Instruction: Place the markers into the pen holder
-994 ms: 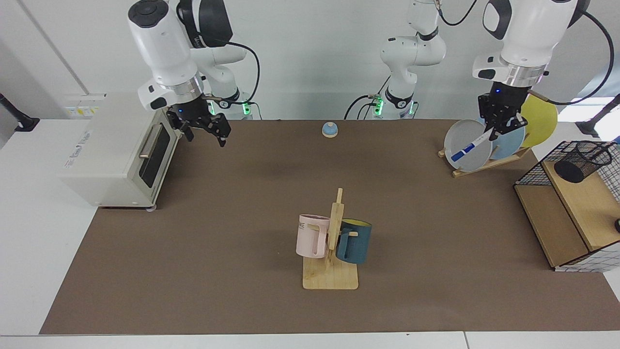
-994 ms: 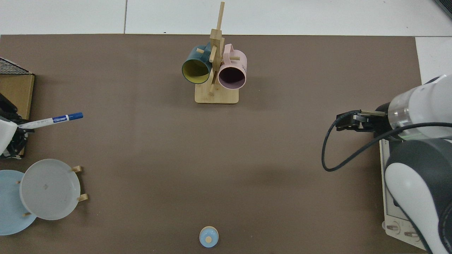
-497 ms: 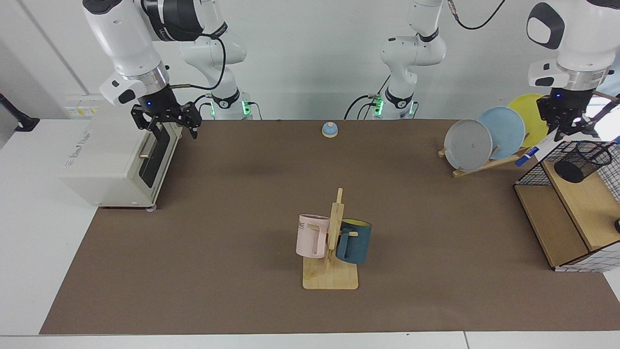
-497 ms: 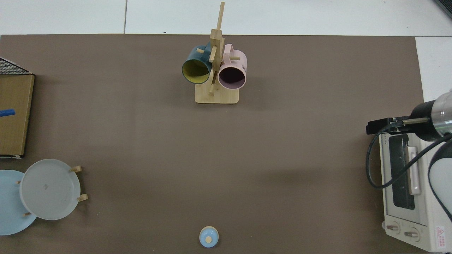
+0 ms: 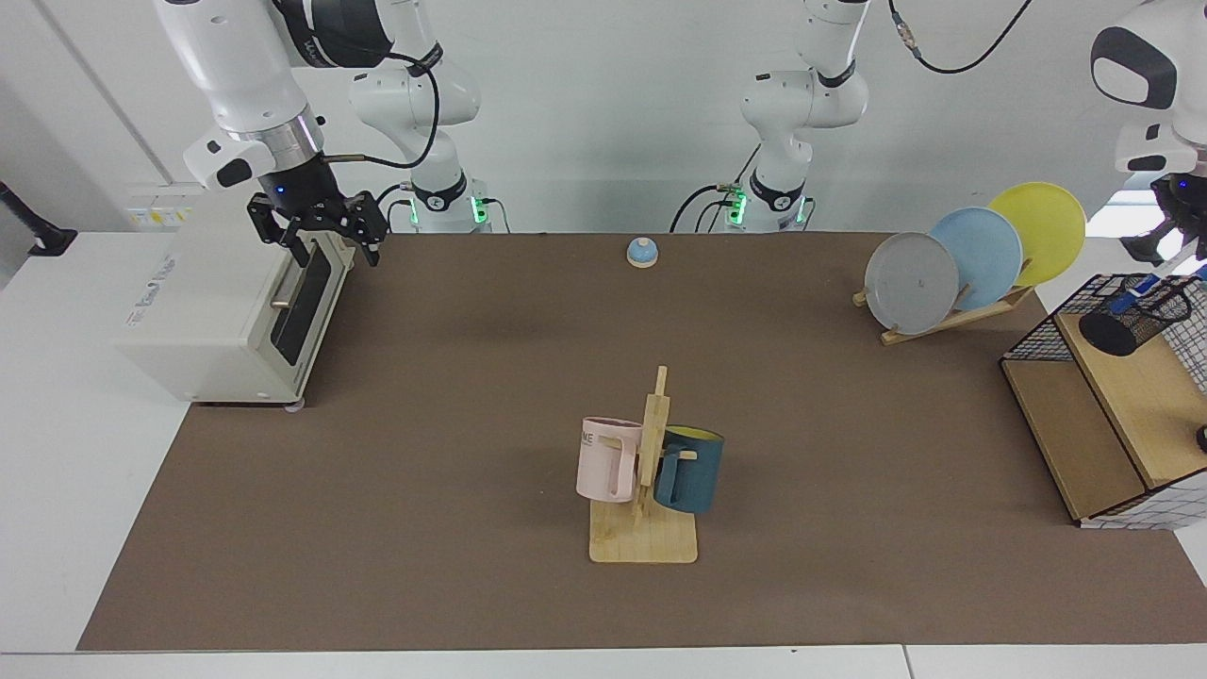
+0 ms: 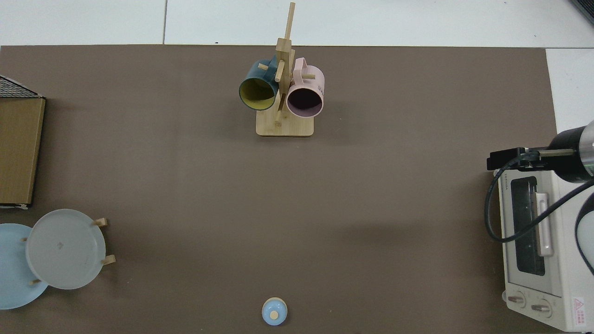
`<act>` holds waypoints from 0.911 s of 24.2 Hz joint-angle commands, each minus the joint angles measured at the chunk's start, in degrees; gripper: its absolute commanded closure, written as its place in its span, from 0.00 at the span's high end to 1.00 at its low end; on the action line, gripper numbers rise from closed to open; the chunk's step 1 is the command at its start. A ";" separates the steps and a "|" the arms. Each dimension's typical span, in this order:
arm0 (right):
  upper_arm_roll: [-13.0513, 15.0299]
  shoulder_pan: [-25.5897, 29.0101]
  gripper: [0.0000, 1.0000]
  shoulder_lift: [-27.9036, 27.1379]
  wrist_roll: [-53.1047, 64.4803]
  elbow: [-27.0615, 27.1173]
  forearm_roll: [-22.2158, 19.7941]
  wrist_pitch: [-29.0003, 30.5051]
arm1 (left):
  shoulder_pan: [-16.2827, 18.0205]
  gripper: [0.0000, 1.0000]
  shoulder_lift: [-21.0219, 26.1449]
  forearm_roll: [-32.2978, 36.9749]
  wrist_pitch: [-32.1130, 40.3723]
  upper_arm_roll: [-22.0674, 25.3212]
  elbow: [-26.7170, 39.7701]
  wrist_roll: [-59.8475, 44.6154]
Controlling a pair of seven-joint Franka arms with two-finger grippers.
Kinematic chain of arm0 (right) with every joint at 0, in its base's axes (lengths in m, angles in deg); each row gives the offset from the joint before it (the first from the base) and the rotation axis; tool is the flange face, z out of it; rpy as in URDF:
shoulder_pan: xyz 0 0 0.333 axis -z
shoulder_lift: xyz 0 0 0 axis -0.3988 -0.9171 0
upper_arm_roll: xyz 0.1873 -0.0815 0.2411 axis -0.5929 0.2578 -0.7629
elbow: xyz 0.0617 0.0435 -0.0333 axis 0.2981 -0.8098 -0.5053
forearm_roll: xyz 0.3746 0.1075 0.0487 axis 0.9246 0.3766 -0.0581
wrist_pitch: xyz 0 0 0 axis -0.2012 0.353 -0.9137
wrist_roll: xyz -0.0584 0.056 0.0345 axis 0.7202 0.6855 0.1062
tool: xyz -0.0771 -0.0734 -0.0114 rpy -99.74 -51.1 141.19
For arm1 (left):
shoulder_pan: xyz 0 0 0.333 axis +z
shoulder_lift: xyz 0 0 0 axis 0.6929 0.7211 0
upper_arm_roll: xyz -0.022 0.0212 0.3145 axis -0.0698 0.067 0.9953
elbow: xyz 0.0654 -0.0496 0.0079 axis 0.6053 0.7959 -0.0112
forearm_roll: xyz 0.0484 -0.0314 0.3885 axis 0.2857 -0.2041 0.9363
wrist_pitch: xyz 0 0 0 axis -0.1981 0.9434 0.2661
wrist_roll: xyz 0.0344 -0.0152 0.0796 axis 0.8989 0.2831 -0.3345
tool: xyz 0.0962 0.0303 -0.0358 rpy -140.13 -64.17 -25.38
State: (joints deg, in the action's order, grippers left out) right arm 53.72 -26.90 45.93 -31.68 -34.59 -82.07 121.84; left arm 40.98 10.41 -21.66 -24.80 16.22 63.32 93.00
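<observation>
Marker (image 5: 1132,296) hangs tilted over the pen holder (image 5: 1136,312) at the frame's right edge; your left end effector (image 5: 1181,247) grips it. Release off-centre and it may catch the rim. Right end effector (image 5: 321,229) waits, fingers apart, empty.

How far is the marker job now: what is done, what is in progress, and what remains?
Done: the marker is picked up and carried to the pen holder. In progress: the left pincer holds it slanted, blue end at the holder's rim. Remaining: drop it in and let go. The right pincer waits open by the toaster oven.
</observation>
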 commanded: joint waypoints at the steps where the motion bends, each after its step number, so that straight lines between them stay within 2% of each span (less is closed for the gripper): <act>1: -0.64 0.67 1.00 0.50 -1.08 0.31 0.39 -1.26 | 0.24 0.00 1.64 3.07 -0.30 1.84 -2.98 2.66; 7: -0.64 0.67 1.00 0.50 -1.08 0.31 0.39 -1.08 | 0.24 0.00 4.19 6.33 -0.56 2.28 -6.15 2.84; 11: -0.64 0.67 1.00 0.50 -1.08 0.31 0.39 -1.08 | 0.15 0.00 6.03 11.77 -1.53 2.19 -6.15 2.92; 22: -0.64 0.67 1.00 0.50 -1.08 0.31 0.39 -1.08 | 0.59 0.00 12.18 13.10 -2.23 2.37 -6.06 2.84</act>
State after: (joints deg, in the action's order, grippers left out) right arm 53.59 -26.90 45.93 -31.86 -34.55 -82.04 121.84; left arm 41.23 19.09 -9.69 -26.48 18.11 59.25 94.97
